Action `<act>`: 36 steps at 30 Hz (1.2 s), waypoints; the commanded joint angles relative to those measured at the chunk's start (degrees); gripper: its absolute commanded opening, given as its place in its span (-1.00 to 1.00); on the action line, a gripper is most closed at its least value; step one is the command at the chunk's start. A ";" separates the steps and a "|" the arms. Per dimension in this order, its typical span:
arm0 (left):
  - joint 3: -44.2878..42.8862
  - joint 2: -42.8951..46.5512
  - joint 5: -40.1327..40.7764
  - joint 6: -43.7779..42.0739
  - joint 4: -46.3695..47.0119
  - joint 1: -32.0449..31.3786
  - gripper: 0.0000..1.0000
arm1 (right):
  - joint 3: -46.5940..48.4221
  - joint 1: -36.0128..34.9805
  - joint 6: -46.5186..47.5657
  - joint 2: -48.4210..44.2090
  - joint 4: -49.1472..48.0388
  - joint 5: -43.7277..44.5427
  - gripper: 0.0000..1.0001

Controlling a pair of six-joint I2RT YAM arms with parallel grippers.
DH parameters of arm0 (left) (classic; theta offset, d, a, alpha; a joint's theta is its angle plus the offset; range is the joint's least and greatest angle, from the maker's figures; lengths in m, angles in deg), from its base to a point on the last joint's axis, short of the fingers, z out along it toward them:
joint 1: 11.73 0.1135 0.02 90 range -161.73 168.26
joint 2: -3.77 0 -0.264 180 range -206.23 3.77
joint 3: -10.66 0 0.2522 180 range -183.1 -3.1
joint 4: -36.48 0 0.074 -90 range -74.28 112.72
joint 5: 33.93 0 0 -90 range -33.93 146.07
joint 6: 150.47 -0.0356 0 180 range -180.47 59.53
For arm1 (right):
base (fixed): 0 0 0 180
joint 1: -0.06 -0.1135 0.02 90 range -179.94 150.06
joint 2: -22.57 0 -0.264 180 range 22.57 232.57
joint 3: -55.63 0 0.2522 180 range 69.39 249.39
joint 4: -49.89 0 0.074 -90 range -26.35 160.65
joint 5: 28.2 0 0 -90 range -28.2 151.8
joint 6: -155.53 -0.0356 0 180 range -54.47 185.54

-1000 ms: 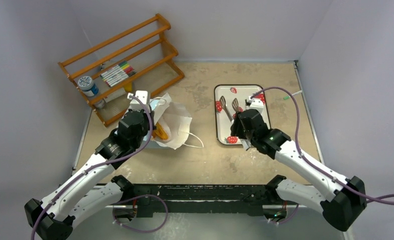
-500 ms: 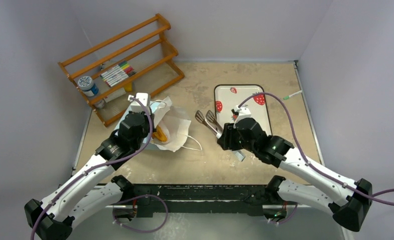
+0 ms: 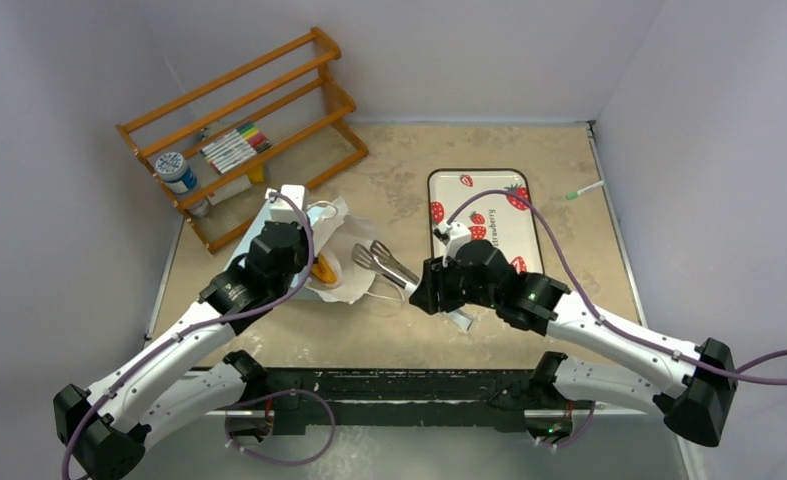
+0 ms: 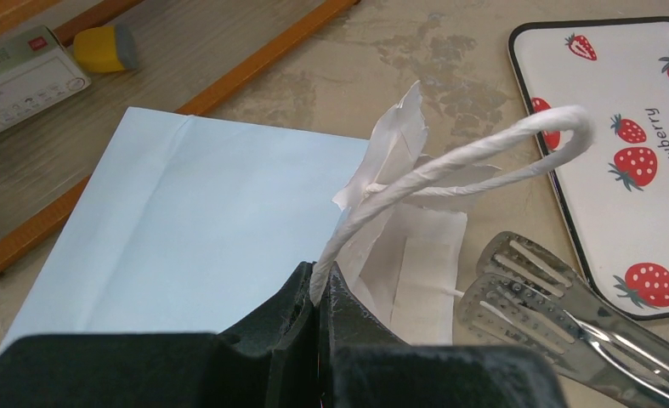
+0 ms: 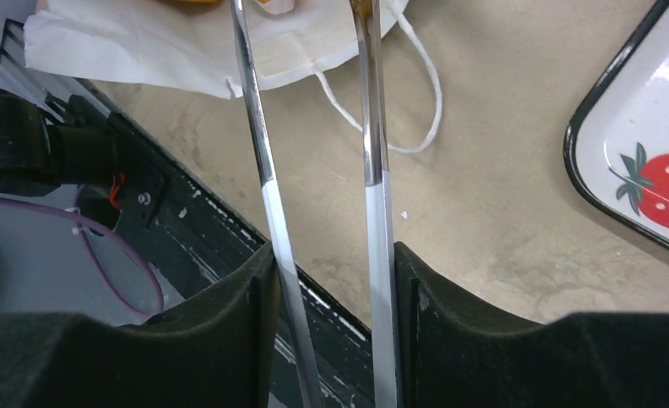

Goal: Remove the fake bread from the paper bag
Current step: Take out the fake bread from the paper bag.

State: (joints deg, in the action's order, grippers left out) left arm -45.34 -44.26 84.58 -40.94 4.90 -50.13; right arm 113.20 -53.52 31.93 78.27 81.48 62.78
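Well, my left claw (image 4: 318,289) is clenched on the string handle (image 4: 450,161) of the paper bag (image 4: 203,204). Orange bread (image 3: 324,268) peeks from the bag's mouth (mostly hidden), low on the desk (image 3: 399,330). My right claw (image 5: 331,263) grasps tongs (image 3: 381,262), their tips just beside that mouth, left of the tray (image 3: 479,192).

At centre frame your right gripper (image 3: 421,287) clamps a pair of metal tongs (image 3: 381,262). Their tips lie over the mouth of the paper bag (image 3: 354,232), just right of the orange fake bread (image 3: 324,270). Your left gripper (image 3: 307,213) sits at the bag's upper-left edge.
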 commanded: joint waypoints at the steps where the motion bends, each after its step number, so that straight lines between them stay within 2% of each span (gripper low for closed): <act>1: -3.60 -0.32 2.71 1.04 1.36 -0.19 -1.00 | -0.52 -0.19 2.30 2.19 -9.16 -4.93 -0.10; 9: -6.20 -1.89 0.23 0.43 0.11 -0.15 -1.00 | 1.02 -0.20 4.67 10.94 -16.80 -8.96 0.01; 17: -8.16 -3.19 -2.33 0.15 -1.56 -0.27 -1.00 | 6.15 -0.12 8.69 19.42 -16.60 -13.48 0.10; 36: -5.78 1.18 -4.51 1.80 -5.65 -0.43 -1.00 | 13.55 -0.11 9.48 31.88 -21.08 -11.37 0.22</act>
State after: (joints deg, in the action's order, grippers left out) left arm -50.76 -44.70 80.63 -40.04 -1.94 -50.19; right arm 122.27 -53.57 40.59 109.63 64.47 51.54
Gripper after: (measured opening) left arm 0.012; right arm 0.616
